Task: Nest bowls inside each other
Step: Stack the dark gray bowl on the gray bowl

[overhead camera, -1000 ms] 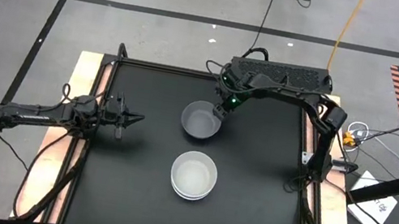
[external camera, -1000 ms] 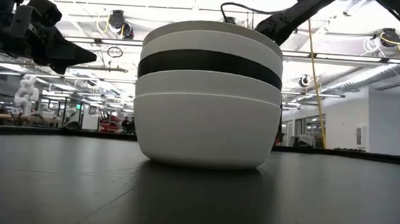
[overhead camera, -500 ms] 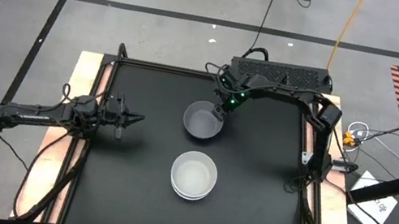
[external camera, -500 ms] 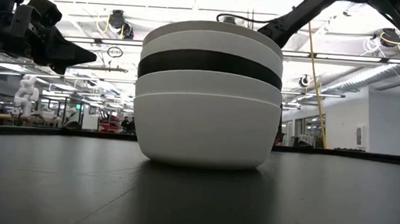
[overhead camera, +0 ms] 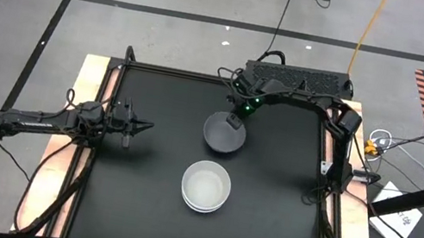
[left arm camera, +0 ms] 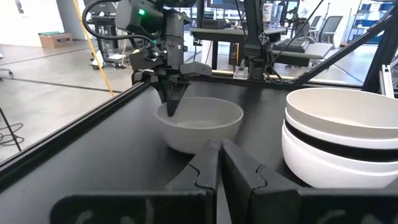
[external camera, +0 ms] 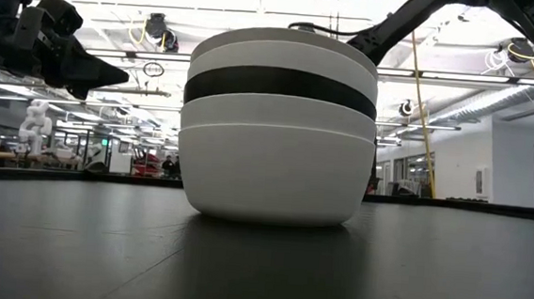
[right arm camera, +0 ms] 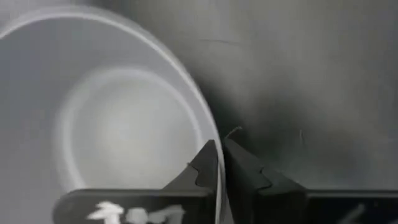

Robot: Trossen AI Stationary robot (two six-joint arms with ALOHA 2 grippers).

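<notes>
Jaws of my right gripper (overhead camera: 233,124) pinch the grey bowl's (overhead camera: 224,133) rim; my left gripper (overhead camera: 141,125) waits, pressed together; no legible writing.

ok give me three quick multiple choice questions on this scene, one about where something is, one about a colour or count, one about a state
1. Where does the lone grey bowl sit relative to the stack of bowls?
A. on the far side of it, toward the right arm's base
B. on top of it
C. off the table

2. What colour is the band in the middle of the stack?
A. red
B. black
C. blue

3. How is the right gripper?
A. wide open above the stack
B. shut on the grey bowl's rim
C. resting on the floor

Answers:
1. A, the high view shows the grey bowl apart from the stack, nearer the right arm's base.
2. B, the low view shows one black bowl between white ones.
3. B, the right wrist view shows the fingers pinched on the rim.
</notes>
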